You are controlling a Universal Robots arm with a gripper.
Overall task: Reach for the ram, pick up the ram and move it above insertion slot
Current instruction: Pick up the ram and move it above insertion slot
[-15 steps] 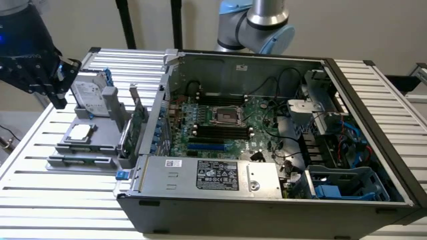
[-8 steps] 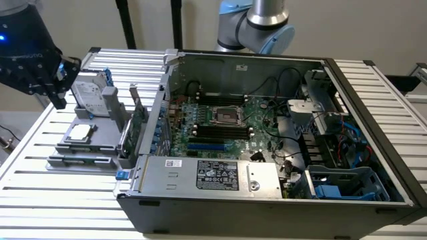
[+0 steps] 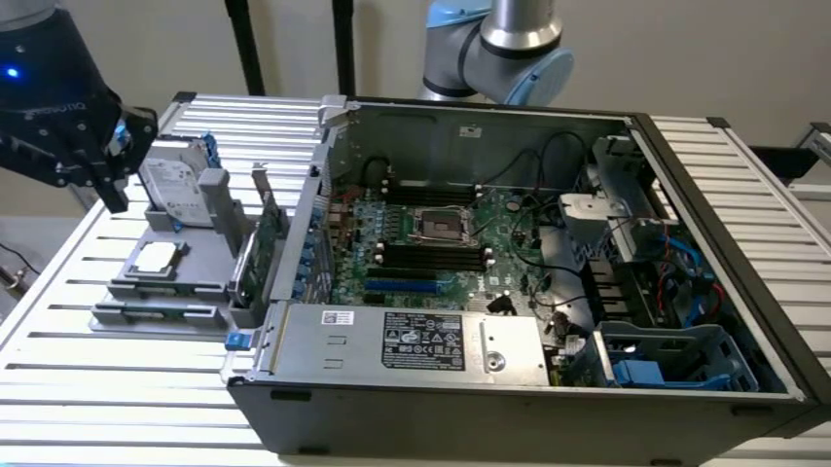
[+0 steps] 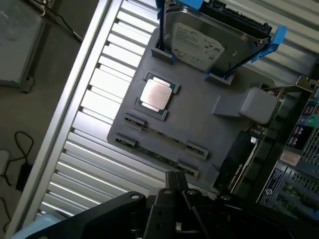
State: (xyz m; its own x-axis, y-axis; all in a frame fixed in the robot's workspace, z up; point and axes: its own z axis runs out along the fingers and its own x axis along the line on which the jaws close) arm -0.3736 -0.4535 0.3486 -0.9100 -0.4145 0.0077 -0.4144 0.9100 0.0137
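– Looking for the ram (image 4: 157, 155): where does it sit?

– On its long edge in the clip holders of the grey fixture (image 4: 199, 117), along the side nearest the exterior camera. The fixture lies on the slatted table (image 3: 78, 399), to the exterior view's left of the open computer case (image 3: 520, 394).

– Why on edge?

– My guess is that the clips hold it upright so that fingers coming from above can close on its two flat faces.

– And the gripper (image 3: 107, 190)?

– It hangs over the near end of the fixture, well above the ram. Its jaws are together with nothing between them. In the wrist view the fingertips (image 4: 172, 179) look pressed shut above the fixture.

– What else shares the fixture?

– A processor chip (image 4: 157, 94) lies flat in its own pocket between the drive and the ram. An upright expansion card (image 3: 269, 248) stands between the fixture and the case wall.

– And the insertion slot?

– The dark memory slots (image 3: 435, 255) beside the socket on the motherboard (image 3: 513, 209), well apart from the ram. The case lies on its side with the cover off, so the slots face up, which suits an approach from above.

– How far along?

– I'd say it is at the reach: the ram is not yet lifted.
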